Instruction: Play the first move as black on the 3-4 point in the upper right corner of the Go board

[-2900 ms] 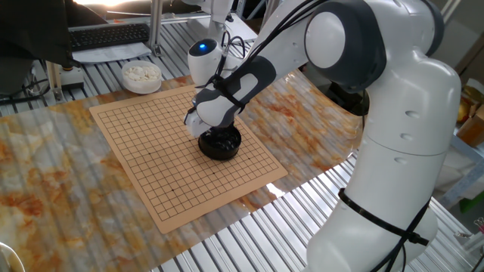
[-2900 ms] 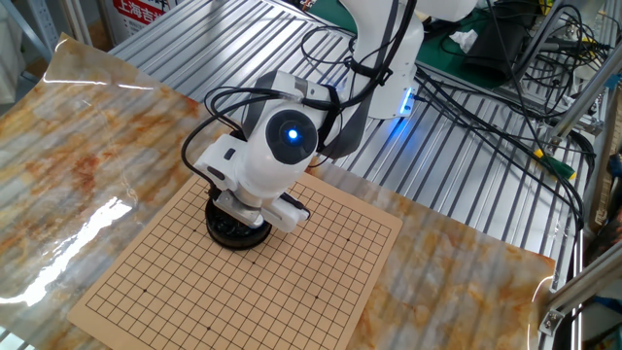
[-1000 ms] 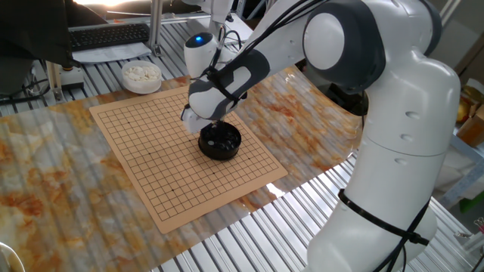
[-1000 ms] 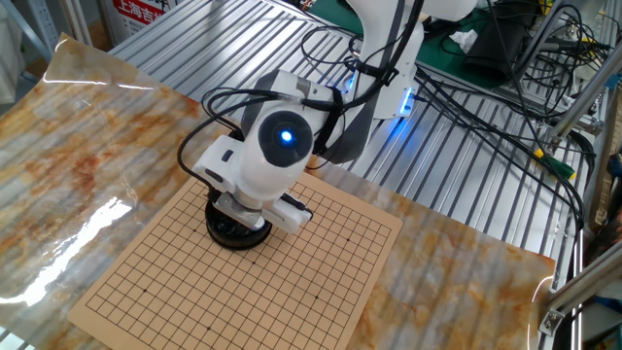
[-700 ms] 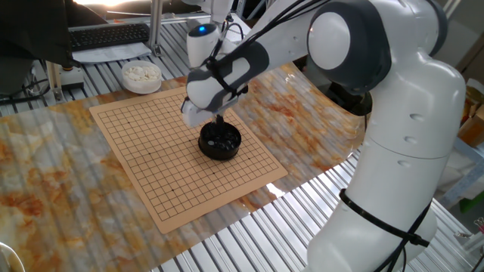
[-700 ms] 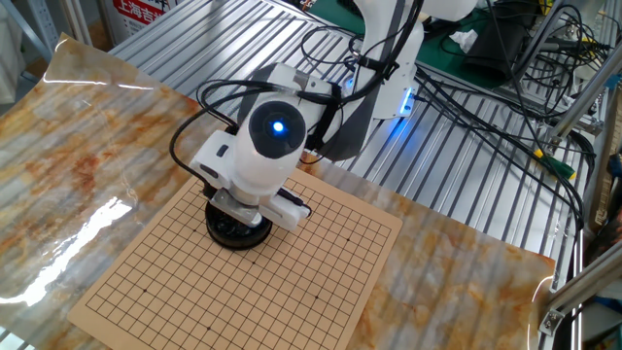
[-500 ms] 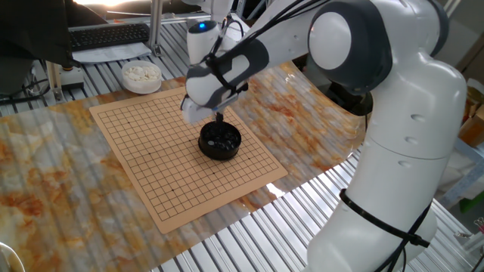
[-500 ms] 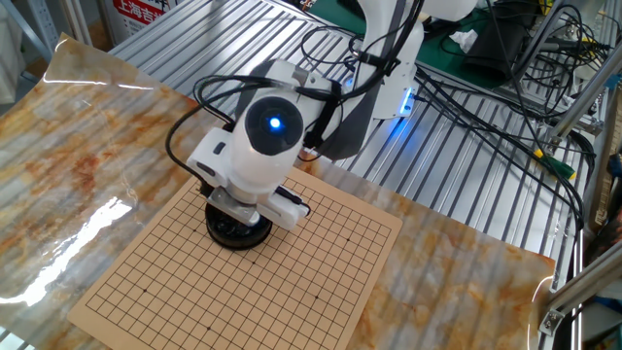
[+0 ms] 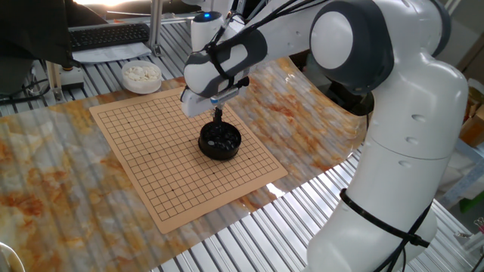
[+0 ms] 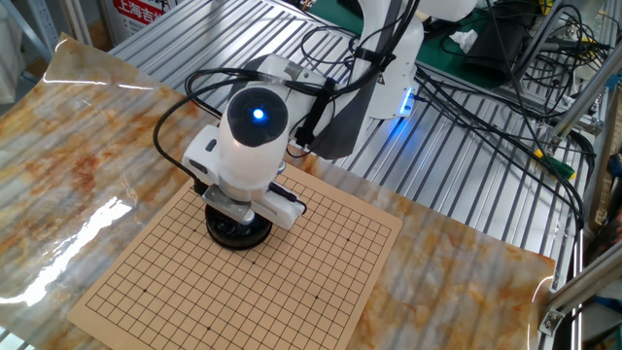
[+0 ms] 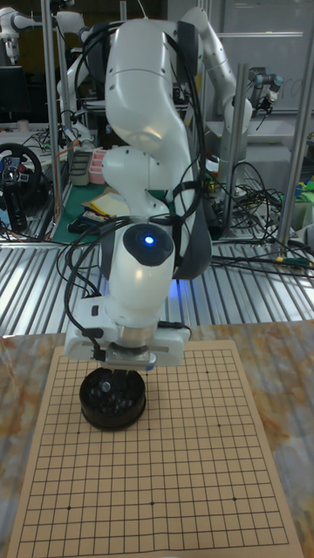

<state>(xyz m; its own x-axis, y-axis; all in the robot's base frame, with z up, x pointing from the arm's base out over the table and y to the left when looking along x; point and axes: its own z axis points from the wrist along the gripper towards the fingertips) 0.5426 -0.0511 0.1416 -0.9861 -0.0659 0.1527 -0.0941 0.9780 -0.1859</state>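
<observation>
Go board [image 9: 162,162] [image 10: 292,282] [image 11: 166,462] — pale wood with a dark grid, flat on a marbled orange-and-cream mat [image 9: 45,174]; no stones visible on its crossings. Black bowl [image 9: 220,141] [image 10: 233,230] [image 11: 111,399] — round, resting on the board, at its left side in the tall fixed view, filled with glossy black stones [image 9: 219,137] [image 11: 109,390]. White bowl [image 9: 141,75] — just beyond the board's far corner in one fixed view, holding white stones [image 9: 141,72]. Gripper [image 9: 218,117] [image 11: 119,372] — pointing straight down, hanging directly above the black bowl, tips just over the stones; fingers look drawn close together, but whether a stone is pinched between them cannot be told. The arm's wrist hides the tips in the other fixed view. The 3-4 point cannot be singled out on the bare grid.
</observation>
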